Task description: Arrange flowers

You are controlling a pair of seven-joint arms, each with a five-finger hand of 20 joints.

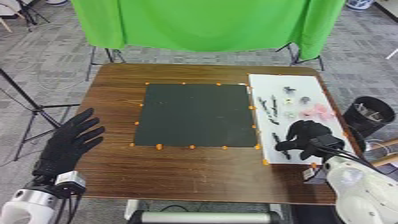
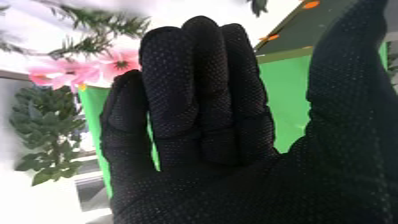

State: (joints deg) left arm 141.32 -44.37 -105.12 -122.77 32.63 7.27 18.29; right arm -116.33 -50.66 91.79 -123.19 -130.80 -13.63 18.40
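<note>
The right hand (image 1: 311, 134) has curled fingers close together, maybe to grab pink flowers (image 2: 121, 64); the left hand (image 1: 60, 146), fingers spread, is out of the way.

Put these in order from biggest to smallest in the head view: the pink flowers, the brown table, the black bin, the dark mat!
1. Brown table
2. Dark mat
3. Black bin
4. Pink flowers
</note>
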